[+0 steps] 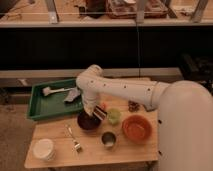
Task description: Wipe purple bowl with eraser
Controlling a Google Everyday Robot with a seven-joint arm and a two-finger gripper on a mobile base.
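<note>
Wooden table carries the purple bowl near its middle, left of the orange bowl; I see the gripper at that bowl's right rim, jaws clamped on the eraser; metal cup stands just in front.

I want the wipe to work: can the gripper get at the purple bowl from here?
Probably yes. The gripper hangs right over the rim of the purple bowl, with the eraser at its tip. The green cup and metal cup stand beside the bowl, not in between.
</note>
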